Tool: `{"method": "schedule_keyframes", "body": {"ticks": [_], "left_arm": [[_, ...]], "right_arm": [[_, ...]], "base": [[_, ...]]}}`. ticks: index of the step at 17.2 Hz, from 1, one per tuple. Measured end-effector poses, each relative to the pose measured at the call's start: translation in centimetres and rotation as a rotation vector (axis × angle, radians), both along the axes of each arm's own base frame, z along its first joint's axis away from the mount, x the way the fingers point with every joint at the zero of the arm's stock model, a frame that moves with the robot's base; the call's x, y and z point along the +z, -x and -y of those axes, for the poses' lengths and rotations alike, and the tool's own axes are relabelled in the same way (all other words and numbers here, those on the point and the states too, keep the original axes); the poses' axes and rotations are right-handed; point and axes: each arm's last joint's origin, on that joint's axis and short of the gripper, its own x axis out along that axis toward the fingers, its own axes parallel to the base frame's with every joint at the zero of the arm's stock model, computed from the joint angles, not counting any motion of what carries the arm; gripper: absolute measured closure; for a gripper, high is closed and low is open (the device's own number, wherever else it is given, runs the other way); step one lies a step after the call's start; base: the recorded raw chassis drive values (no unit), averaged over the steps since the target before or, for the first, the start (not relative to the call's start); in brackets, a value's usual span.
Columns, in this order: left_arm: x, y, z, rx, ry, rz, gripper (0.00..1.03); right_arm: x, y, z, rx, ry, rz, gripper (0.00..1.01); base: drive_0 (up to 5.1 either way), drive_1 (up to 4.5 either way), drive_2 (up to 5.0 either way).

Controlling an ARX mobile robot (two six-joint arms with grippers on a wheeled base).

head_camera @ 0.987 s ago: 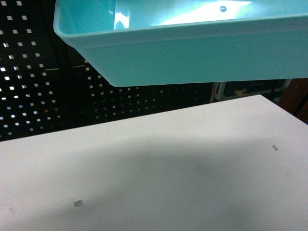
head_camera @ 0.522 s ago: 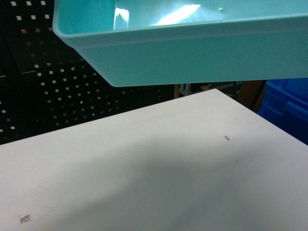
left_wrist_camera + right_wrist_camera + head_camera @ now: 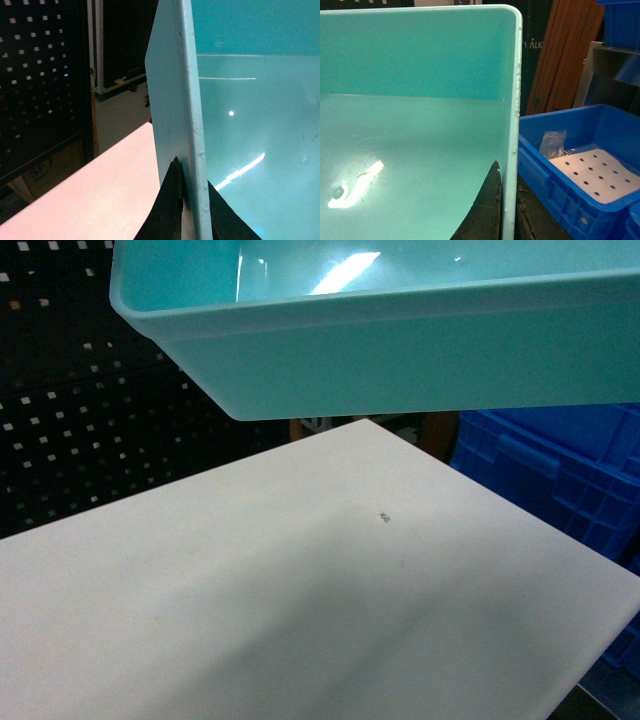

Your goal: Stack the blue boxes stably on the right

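Turquoise tub (image 3: 400,350) held aloft, long axis crosswise: left gripper (image 3: 192,192) and right gripper (image 3: 506,200) each clamped on an end wall. Target tub unseen; ribbed crate (image 3: 560,470) lower right.

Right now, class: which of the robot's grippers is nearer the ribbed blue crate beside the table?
Right. The right gripper clamps the turquoise tub's wall beside the ribbed blue crate; the left gripper clamps the opposite wall.

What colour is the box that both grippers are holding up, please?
Light turquoise box, clearest in the head view.
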Motion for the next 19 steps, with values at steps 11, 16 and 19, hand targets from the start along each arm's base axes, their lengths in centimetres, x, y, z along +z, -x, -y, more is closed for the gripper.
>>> {"method": "schedule_keyframes", "body": {"ticks": [11, 16, 19], "left_arm": [[-0.01, 0.03, -0.04, 0.000, -0.002, -0.002, 1.01], [-0.01, 0.04, -0.01, 0.000, -0.001, -0.001, 1.01], [-0.05, 0.04, -0.01, -0.001, -0.002, -0.004, 1.01]], "right_arm": [[-0.07, -0.01, 0.00, 0.000, 0.000, -0.005, 0.99], [-0.02, -0.01, 0.01, 0.000, -0.001, -0.001, 0.99], [-0.12, -0.04, 0.01, 0.000, -0.001, -0.008, 0.99]], "base": [[-0.7, -2.29, -1.6], [3.0, -5.58, -1.9], [2.9, -5.69, -2.0]]}}
